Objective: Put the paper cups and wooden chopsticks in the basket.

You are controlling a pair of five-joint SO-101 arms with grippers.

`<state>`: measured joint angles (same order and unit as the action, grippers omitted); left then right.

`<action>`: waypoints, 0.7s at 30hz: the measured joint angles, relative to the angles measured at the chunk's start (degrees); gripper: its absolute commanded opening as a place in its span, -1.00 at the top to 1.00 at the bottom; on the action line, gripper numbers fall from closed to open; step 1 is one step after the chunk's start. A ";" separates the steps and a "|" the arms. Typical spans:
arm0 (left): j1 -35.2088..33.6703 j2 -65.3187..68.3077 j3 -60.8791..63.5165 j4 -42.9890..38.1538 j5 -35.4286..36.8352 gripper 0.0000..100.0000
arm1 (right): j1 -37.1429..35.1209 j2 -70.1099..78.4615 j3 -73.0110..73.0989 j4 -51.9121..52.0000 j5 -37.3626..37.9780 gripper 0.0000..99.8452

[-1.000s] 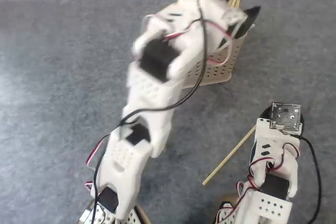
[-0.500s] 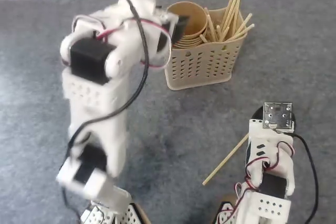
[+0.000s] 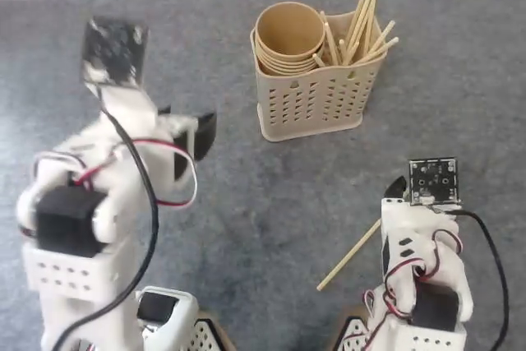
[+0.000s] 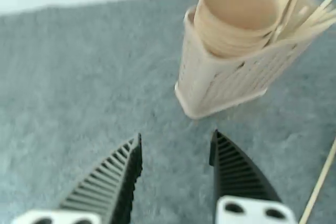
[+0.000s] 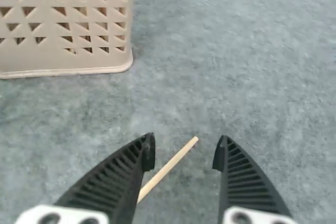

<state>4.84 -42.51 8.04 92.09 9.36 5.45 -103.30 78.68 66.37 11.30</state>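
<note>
A tan perforated basket (image 3: 316,100) stands at the back of the grey carpet, with a stack of paper cups (image 3: 289,32) and several wooden chopsticks (image 3: 359,26) inside it. One loose chopstick (image 3: 349,254) lies on the carpet at the front right. My left gripper (image 3: 191,144) hangs open and empty, left of the basket and well apart from it. In the left wrist view the left gripper (image 4: 176,145) faces the basket (image 4: 231,77) and cups (image 4: 239,14). My right gripper (image 5: 186,148) is open, with the chopstick (image 5: 168,169) lying between its fingers on the carpet below.
Grey carpet (image 3: 246,203) covers the whole work area, and a pale wall edge runs along the back. The basket's lower wall (image 5: 63,24) stands beyond the right gripper. Open floor lies between the two arms.
My left arm has swung away from above the basket to the left and toward the front, uncovering the cups and chopsticks. The right arm has hardly shifted.
</note>
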 measured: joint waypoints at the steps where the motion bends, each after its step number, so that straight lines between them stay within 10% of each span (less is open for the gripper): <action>1: -0.18 -2.11 4.92 -1.32 0.00 0.61 | -0.18 0.00 -0.18 0.09 1.14 0.62; 12: -0.53 -30.42 55.21 -21.80 0.00 0.61 | 0.09 -0.18 -0.53 4.75 6.51 0.62; 21: -0.53 -54.24 71.65 -24.44 0.00 0.61 | -0.88 -0.26 -0.53 7.30 22.95 0.62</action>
<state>4.31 -96.75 79.69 67.65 9.36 4.57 -103.56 78.15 73.67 34.24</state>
